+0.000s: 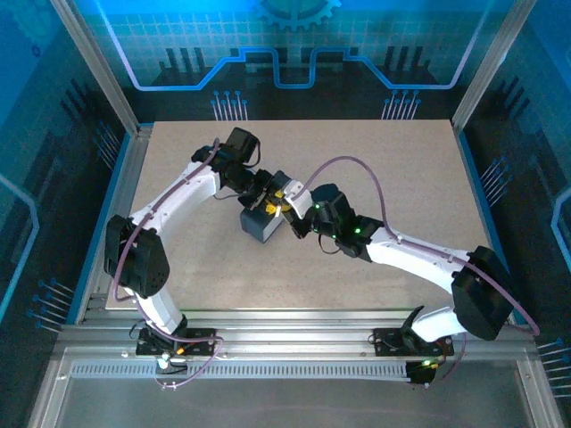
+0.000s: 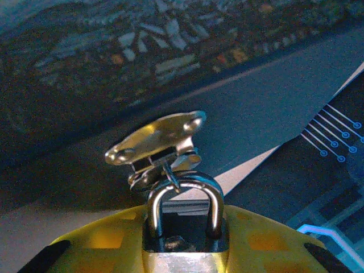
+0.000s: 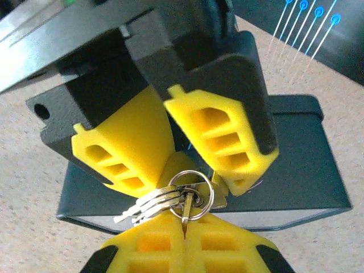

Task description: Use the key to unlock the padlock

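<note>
Tin box (image 1: 259,227) sits mid-surface (image 1: 401,178) in the top view, left claw (image 1: 278,198) and right claw (image 1: 297,217) meeting above it; the left wrist shows the padlock (image 2: 183,205) gripped between that claw's yellow fingers (image 2: 96,244), shackle hooked at the tin's brassy hasp (image 2: 156,139); the right wrist shows the right claw pinched narrow on the key (image 3: 185,213), whose ring (image 3: 191,192) carries spare keys (image 3: 142,207).

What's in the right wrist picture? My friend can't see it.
The right end effector, at the bottom, pinches a key on a ring with spare keys. The left end effector meets it from above, before a dark tin box on the table.
</note>
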Controlling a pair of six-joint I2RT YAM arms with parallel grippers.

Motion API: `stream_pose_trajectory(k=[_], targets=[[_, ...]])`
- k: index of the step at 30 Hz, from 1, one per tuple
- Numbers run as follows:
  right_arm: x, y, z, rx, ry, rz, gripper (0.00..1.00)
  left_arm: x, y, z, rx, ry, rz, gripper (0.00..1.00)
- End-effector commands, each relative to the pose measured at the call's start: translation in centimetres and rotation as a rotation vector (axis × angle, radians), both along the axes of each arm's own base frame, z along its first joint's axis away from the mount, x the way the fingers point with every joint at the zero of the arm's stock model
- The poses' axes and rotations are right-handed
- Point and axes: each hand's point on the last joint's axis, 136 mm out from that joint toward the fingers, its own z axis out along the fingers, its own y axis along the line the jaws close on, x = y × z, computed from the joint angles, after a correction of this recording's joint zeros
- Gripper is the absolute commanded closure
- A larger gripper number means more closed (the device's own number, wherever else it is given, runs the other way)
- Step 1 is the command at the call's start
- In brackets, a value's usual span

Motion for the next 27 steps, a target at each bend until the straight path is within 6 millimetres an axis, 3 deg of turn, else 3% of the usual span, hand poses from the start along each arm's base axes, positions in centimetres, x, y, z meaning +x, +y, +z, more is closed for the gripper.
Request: stream_pose_trajectory(k=[1,10,18,19,27], targets=[[-0.4,1.4,6.0,0.309,0.113,0.008,1.00,-0.6,-0.9,1.0,-0.017,-0.027,-0.026,1.00],[0.8,0.4,7.4,0.677,0.462,-0.118,1.00,-0.6,-1.4,1.2,-0.012,-0.048,-0.037,1.00],[2.6,-0.4,6.2,0.959,0.806,-0.312,1.00,-0.9,-1.7,0.5,-0.002,-0.053,-0.053,1.00],[2.5,-0.7,4.8,0.969,0.849,-0.352,1.00,-0.9,-1.7,0.5,0.000,-0.054,-0.056,1.00],[2.7,-2.2,4.3,1.115,1.005,-0.528,1.00,-0.7,-1.8,0.3,-0.005,-0.087,-0.070,1.00]])
